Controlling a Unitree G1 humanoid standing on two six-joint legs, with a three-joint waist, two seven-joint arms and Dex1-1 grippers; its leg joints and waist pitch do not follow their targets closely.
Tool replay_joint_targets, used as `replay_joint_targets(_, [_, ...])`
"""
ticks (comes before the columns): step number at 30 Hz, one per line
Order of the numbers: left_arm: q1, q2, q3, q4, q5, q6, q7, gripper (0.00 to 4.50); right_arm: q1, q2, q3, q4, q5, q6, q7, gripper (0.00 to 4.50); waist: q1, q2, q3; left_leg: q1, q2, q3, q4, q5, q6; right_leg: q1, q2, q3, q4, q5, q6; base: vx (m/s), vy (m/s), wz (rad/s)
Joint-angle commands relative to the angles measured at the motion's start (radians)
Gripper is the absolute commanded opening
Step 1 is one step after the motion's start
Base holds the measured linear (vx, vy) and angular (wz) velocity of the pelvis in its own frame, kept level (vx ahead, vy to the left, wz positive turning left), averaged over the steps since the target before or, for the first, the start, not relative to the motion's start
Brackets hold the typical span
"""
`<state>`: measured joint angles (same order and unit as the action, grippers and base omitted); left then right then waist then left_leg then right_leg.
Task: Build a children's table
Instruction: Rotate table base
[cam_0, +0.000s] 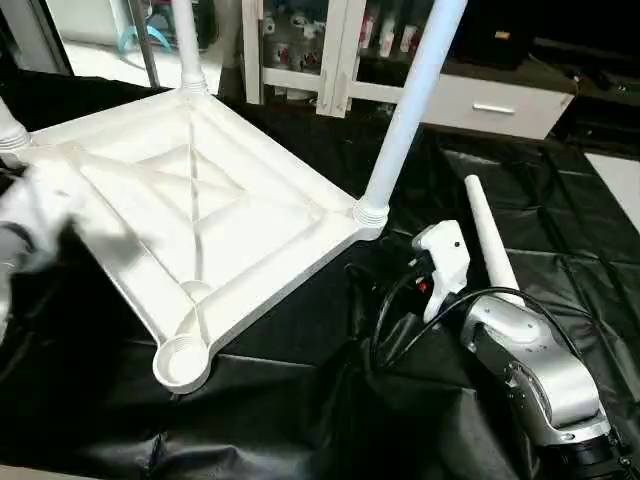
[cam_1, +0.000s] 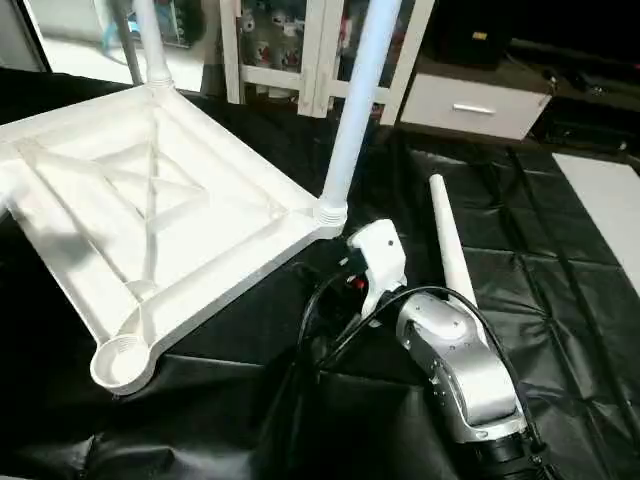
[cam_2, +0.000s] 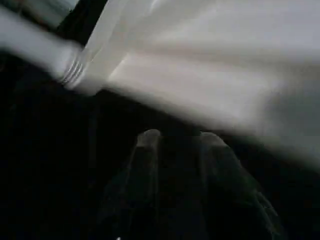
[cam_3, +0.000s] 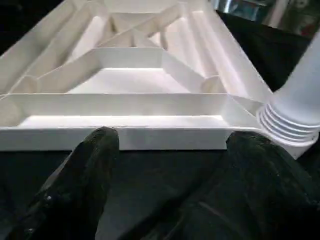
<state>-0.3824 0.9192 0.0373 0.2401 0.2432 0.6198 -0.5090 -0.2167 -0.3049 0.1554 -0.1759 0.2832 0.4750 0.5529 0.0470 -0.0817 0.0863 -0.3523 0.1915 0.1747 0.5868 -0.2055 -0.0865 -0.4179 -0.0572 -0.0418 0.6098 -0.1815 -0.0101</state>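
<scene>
Head cam: tabletop (cam_0: 200, 200) lies upside down on the black-draped work table (cam_0: 560, 250), X ribs up. Three legs are seated: far corner leg (cam_0: 186, 40), right corner leg (cam_0: 405, 110), and one at the left corner (cam_0: 10, 128), mostly cut off. Near corner socket (cam_0: 180, 362) is empty. Fourth leg (cam_1: 447, 250) lies loose on the cloth, just beside the right forearm, narrow end pointing away from the robot. Left arm is a blur over the top's left edge.

L wrist: left gripper (cam_2: 176, 140) sits under/next to the tabletop's edge, with the seated left-corner leg nearby. Fingers (cam_2: 148, 145) stand a little apart, nothing visibly btwn them, but the frame is smeared, so contact w/ the top can't be confirmed.

R wrist: right gripper (cam_3: 170, 142) faces the top's side wall, close to it. Fingers (cam_3: 97, 150) wide apart, holding nothing. Right corner leg's ribbed collar is just off to one side.

Step in hand, my read: fetch the loose leg and seat it in the empty near socket. To do it well:
- grab the leg nr mid-length so it doesn't droop
- thick end goes into the socket, so check orientation first
- line it up square above the socket before pushing/twisting
- L gripper should brace the top, else it'll slide on the slick cloth
</scene>
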Motion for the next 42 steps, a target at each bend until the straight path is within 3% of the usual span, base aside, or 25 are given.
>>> replay_joint_targets(1, [0.038, 0.017, -0.065, -0.02, 0.015, 0.057, -0.065, 1.28, 0.011, -0.019, -0.006, -0.02, 0.008, 0.009, 0.012, 3.78, 0.0, 0.031, -0.053, 0.013, 0.038, -0.012, -0.083, -0.192, -0.021, 0.04, -0.07, 0.052, -0.061, -0.192, -0.169, 0.0, 0.0, 0.0])
replay_joint_targets(5, [0.08, 0.019, -0.098, -0.094, -0.043, 0.124, -0.151, 1.28, 0.014, -0.017, -0.019, -0.024, 0.013, 0.015, 0.01, 3.78, 0.005, 0.034, -0.057, 0.015, 0.037, -0.008, -0.079, -0.164, -0.023, 0.04, -0.069, 0.052, -0.056, -0.125, -0.205, 0.0, 0.0, 0.0])
replay_joint_targets(7, [0.091, -0.031, -0.085, -0.128, -0.091, 0.14, -0.18, 1.28, 0.014, -0.021, -0.02, -0.025, 0.013, 0.015, 0.013, 3.78, 0.01, 0.033, -0.054, 0.015, 0.038, -0.008, -0.081, -0.181, -0.026, 0.04, -0.069, 0.051, -0.06, -0.138, -0.213, 0.0, 0.0, 0.0])
replay_joint_targets(9, [0.085, -0.05, -0.087, -0.132, -0.111, 0.134, -0.202, 1.28, 0.014, -0.022, -0.021, -0.024, 0.013, 0.015, 0.015, 3.78, 0.012, 0.037, -0.054, 0.016, 0.037, -0.008, -0.081, -0.189, -0.027, 0.04, -0.07, 0.051, -0.06, -0.146, -0.214, 0.0, 0.0, 0.0])
replay_joint_targets(13, [0.065, -0.12, -0.13, -0.219, -0.192, 0.159, -0.275, 1.28, 0.01, -0.025, -0.027, -0.019, 0.011, 0.011, 0.008, 3.78, 0.013, 0.034, -0.056, 0.015, 0.036, -0.01, -0.08, -0.196, -0.028, 0.044, -0.071, 0.051, -0.061, -0.168, -0.202, 0.0, 0.0, 0.0])
replay_joint_targets(15, [0.055, -0.164, -0.135, -0.267, -0.234, 0.191, -0.286, 1.28, 0.01, -0.024, -0.029, -0.018, 0.01, 0.011, 0.006, 3.78, 0.017, 0.035, -0.058, 0.021, 0.037, -0.004, -0.076, -0.18, -0.027, 0.04, -0.07, 0.052, -0.059, -0.142, -0.216, 0.0, 0.0, 0.0])
replay_joint_targets(16, [0.053, -0.18, -0.137, -0.288, -0.253, 0.208, -0.292, 1.28, 0.01, -0.024, -0.029, -0.018, 0.01, 0.011, 0.006, 3.78, 0.018, 0.034, -0.058, 0.018, 0.037, -0.005, -0.076, -0.172, -0.024, 0.042, -0.069, 0.051, -0.058, -0.132, -0.219, 0.0, 0.0, 0.0])
replay_joint_targets(21, [0.039, -0.236, -0.181, -0.346, -0.28, 0.252, -0.312, 1.28, 0.009, -0.02, -0.034, -0.013, 0.006, 0.01, -0.003, 3.78, 0.02, 0.031, -0.063, 0.01, 0.033, -0.005, -0.072, -0.121, -0.017, 0.052, -0.067, 0.05, -0.051, -0.072, -0.219, 0.0, 0.0, 0.0])
replay_joint_targets(23, [0.034, -0.257, -0.19, -0.355, -0.283, 0.262, -0.313, 1.28, 0.009, -0.018, -0.034, -0.012, 0.003, 0.01, -0.007, 3.78, 0.016, 0.028, -0.062, 0.005, 0.031, -0.006, -0.072, -0.126, -0.01, 0.056, -0.068, 0.051, -0.054, -0.097, -0.213, 0.0, 0.0, 0.0])
replay_joint_targets(29, [0.029, -0.295, -0.197, -0.41, -0.314, 0.292, -0.288, 1.28, 0.006, -0.001, -0.054, -0.011, -0.003, 0.018, -0.048, 3.78, 0.012, 0.031, -0.062, 0.008, 0.033, -0.007, -0.071, -0.148, -0.011, 0.053, -0.066, 0.05, -0.059, -0.144, -0.203, 0.0, 0.0, 0.0])
replay_joint_targets(34, [0.053, -0.274, -0.051, -0.567, -0.456, 0.324, -0.366, 1.28, -0.036, 0.052, -0.131, -0.002, -0.02, 0.056, -0.196, 3.78, 0.008, 0.032, -0.062, 0.009, 0.029, -0.006, -0.07, -0.128, -0.032, 0.052, -0.06, 0.047, -0.05, -0.103, -0.214, 0.0, 0.0, 0.0])
replay_joint_targets(37, [0.041, -0.365, 0.078, -0.586, -0.545, 0.284, -0.344, 1.28, -0.037, 0.071, -0.149, -0.003, -0.032, -0.002, -0.227, 3.78, 0.008, 0.033, -0.06, 0.008, 0.028, -0.003, -0.069, -0.138, -0.038, 0.052, -0.06, 0.046, -0.053, -0.102, -0.206, 0.0, 0.0, 0.0])
replay_joint_targets(39, [0.025, -0.44, 0.118, -0.565, -0.561, 0.234, -0.281, 1.28, -0.041, 0.086, -0.154, 0.015, -0.047, -0.013, -0.256, 3.78, 0.006, 0.032, -0.061, 0.006, 0.027, -0.004, -0.068, -0.138, -0.036, 0.054, -0.059, 0.046, -0.053, -0.101, -0.202, 0.0, 0.0, 0.0])
replay_joint_targets(40, [0.019, -0.466, 0.128, -0.558, -0.567, 0.216, -0.254, 1.28, -0.043, 0.091, -0.154, 0.021, -0.054, -0.017, -0.267, 3.78, 0.008, 0.024, -0.066, 0.003, 0.027, -0.005, -0.067, -0.124, -0.03, 0.06, -0.062, 0.047, -0.051, -0.096, -0.198, 0.0, 0.0, 0.0])
replay_joint_targets(42, [0.002, -0.554, 0.141, -0.529, -0.553, 0.13, -0.147, 1.28, -0.044, 0.102, -0.154, 0.034, -0.062, -0.017, -0.285, 3.78, 0.008, 0.024, -0.067, 0.002, 0.027, -0.005, -0.065, -0.122, -0.023, 0.061, -0.062, 0.048, -0.053, -0.101, -0.189, 0.0, 0.0, 0.0])
